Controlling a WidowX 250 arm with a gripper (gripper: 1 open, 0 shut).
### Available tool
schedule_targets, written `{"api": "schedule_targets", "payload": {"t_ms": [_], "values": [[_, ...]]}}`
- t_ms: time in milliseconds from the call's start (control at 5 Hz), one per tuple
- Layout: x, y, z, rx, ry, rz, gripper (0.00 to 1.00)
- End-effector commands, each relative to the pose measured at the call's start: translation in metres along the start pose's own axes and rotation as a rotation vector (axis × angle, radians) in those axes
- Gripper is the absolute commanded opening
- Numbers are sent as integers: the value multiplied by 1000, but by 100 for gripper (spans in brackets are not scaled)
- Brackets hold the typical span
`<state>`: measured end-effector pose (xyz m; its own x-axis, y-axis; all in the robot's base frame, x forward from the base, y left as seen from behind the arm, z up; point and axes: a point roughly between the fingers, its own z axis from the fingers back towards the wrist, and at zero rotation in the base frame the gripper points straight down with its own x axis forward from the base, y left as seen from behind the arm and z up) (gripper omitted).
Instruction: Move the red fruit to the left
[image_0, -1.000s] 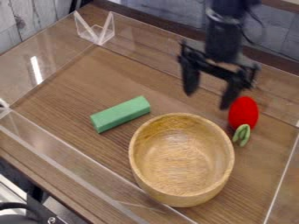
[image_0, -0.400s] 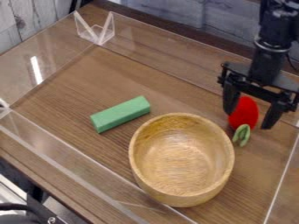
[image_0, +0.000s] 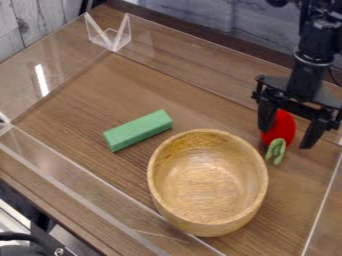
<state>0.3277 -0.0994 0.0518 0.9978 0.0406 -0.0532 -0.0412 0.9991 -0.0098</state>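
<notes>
Red fruit (image_0: 281, 131) lies at about three o'clock on the wooden table (image_0: 120, 95), close to the right-hand clear wall (image_0: 325, 215) and just off the two o'clock edge of the bowl (image_0: 207, 182); it has shifted slightly from a second ago. What has changed most is the gripper (image_0: 293, 116): earlier still it hung to the fruit's ten o'clock, clear of it, and it has since swung toward four o'clock and dropped, so its dark fingers (image_0: 265, 113) now straddle the fruit, one on either side. The fingers stand wide apart and are not pinching it; whether either touches the red skin cannot be told. The fruit's long axis runs roughly twelve to six o'clock, tipped slightly toward one, with the pale green leafy end pointing to six, toward the camera, and the red body partly hidden behind the gripper. The green block (image_0: 138, 130) rests at nine o'clock from the fruit, well apart, at the bowl's ten o'clock, unmoved
</notes>
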Motion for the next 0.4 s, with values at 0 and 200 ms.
{"api": "schedule_targets", "payload": {"t_ms": [0,200], "values": [[17,2,15,-12,-74,16,100],[23,4,11,-8,-79,24,100]]}}
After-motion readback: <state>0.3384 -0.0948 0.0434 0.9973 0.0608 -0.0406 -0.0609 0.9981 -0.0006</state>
